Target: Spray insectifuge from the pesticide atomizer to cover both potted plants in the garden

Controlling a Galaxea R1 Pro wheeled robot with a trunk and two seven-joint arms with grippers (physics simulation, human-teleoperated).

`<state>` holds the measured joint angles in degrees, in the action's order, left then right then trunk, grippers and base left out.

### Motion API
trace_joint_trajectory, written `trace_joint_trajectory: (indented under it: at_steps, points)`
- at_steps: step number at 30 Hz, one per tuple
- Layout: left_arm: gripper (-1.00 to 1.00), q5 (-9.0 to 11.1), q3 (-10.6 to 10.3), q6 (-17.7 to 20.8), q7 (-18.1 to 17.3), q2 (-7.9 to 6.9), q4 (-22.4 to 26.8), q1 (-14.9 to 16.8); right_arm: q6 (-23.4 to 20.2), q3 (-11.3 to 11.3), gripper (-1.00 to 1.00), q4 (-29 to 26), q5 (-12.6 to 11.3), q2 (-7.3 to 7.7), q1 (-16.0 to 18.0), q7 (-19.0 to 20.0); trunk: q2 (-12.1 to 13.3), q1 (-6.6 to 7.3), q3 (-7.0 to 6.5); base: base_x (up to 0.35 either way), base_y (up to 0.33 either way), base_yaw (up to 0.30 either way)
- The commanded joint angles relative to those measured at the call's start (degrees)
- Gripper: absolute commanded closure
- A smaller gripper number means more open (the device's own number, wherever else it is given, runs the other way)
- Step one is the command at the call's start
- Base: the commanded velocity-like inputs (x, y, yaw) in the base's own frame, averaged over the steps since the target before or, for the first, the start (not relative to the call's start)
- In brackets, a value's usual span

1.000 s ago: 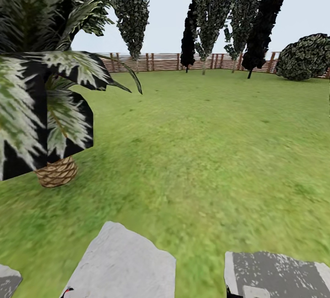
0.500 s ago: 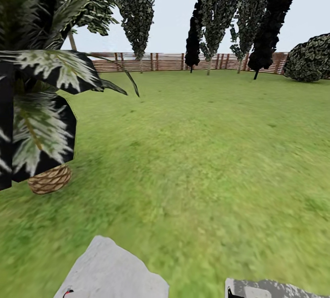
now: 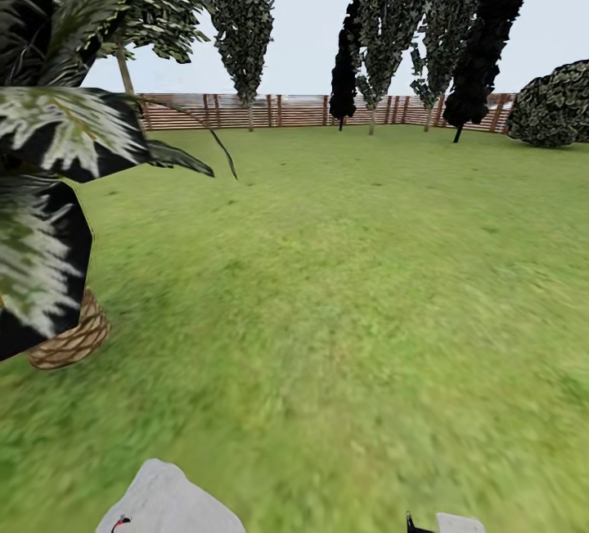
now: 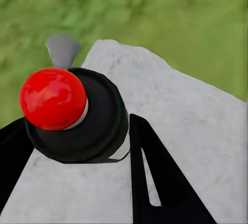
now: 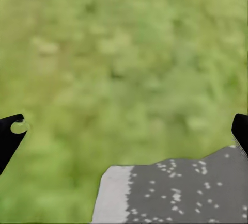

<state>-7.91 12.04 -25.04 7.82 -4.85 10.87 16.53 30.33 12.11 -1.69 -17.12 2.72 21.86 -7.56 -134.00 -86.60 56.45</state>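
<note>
My left gripper (image 4: pixel 75 125) is shut on the pesticide atomizer (image 4: pixel 106 126), which I see end-on as a dark round body with a red knob (image 4: pixel 52 98) and a pale grey nozzle (image 4: pixel 62 50) behind it. Its black fingers (image 4: pixel 155 182) press on either side of the body. The red knob (image 3: pixel 121 522) also peeks in at the bottom edge of the head view. My right gripper (image 5: pixel 127 123) is open above the grass with nothing between its fingers. The garden lawn (image 3: pixel 352 271) stretches ahead. The potted plants are out of view.
A palm with a woven-looking trunk base (image 3: pixel 69 343) and big fronds (image 3: pixel 57 132) stands close on the left. Grey patio stones (image 3: pixel 168 502) (image 5: pixel 175 193) lie just below me. A brown slat fence (image 3: pixel 294 110), tall trees (image 3: pixel 384 17) and a bush (image 3: pixel 556 103) line the far side.
The whole view has advanced over the lawn: the patio stones have slid down to the bottom edge and the palm has drifted left. The grippers keep their places in the picture.
</note>
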Motion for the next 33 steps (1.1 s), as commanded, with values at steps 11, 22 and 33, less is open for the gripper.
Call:
trace_joint_trajectory:
  at_steps: [11, 22, 33]
  points:
    - [1.00, -0.6, 0.3, -0.2, 0.3, 0.01, -0.1, 0.1, 0.0, 0.5, -1.00, -0.1, -0.3, -0.09, 0.0, -0.2, 0.0, -0.02, 0.05, 0.340, -0.024, 0.000]
    - [1.00, -0.6, 0.3, -0.2, 0.3, 0.01, -0.1, 0.0, 0.0, 0.5, -1.00, 0.0, -0.3, -0.22, 0.0, -0.1, 0.0, -0.02, 0.05, 0.340, -0.103, 0.000]
    - [1.00, -0.6, 0.3, -0.2, 0.3, 0.01, -0.1, 0.0, 0.0, 0.5, -1.00, 0.0, -0.3, -0.18, 0.0, -0.3, 0.0, -0.02, 0.05, 0.340, -0.026, 0.000]
